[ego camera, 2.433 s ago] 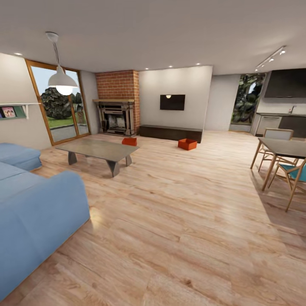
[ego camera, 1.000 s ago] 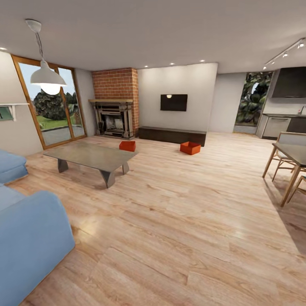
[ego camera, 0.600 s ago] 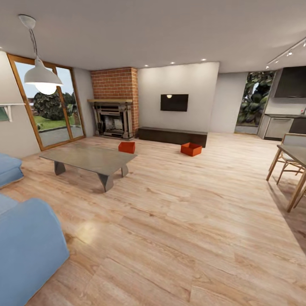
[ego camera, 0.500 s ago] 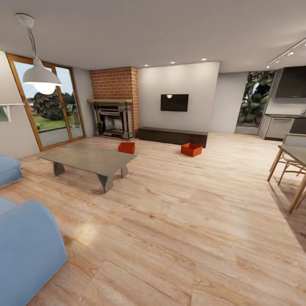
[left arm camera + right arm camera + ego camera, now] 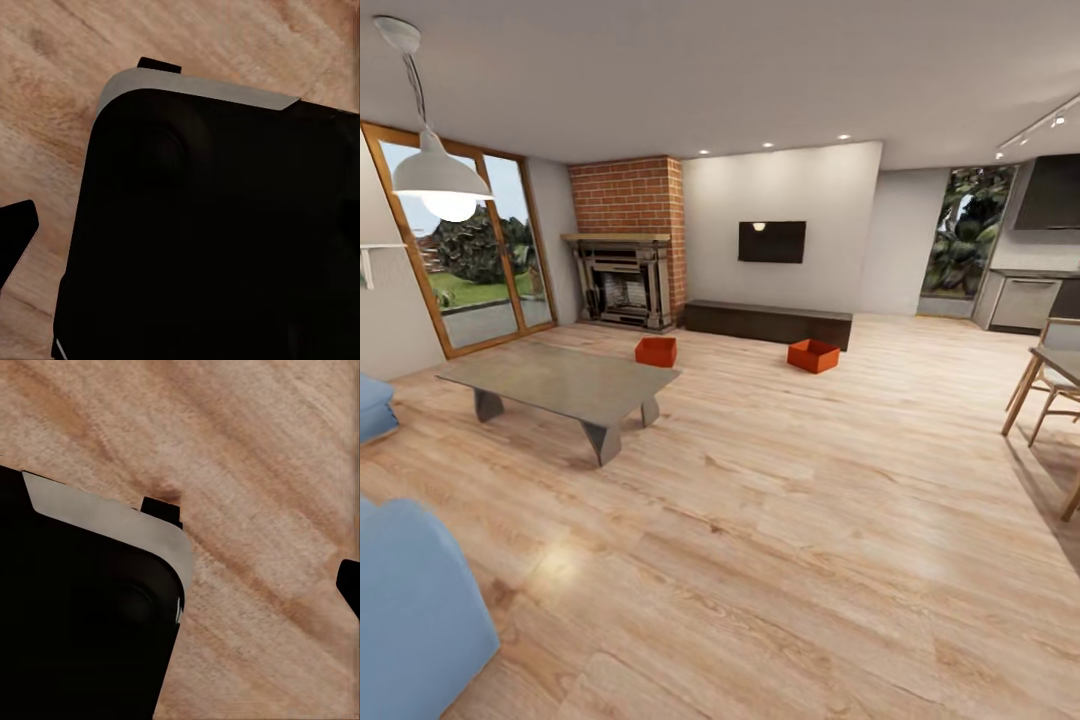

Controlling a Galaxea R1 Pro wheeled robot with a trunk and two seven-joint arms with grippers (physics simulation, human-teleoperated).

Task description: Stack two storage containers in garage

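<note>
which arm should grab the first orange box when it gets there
Too early to say firmly. Both storage containers sit far ahead on the wood floor. The nearer-looking right one lies slightly right of centre, so the right arm seems marginally favoured.

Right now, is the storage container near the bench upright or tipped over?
Upright: the right storage container sits flat on the wood floor, open top upward.

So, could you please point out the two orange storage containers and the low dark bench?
left storage container [image 5: 656, 351], head view, on its front wall.
right storage container [image 5: 813, 356], head view, on its front wall.
low dark bench [image 5: 768, 323], head view, on its front face.
</note>
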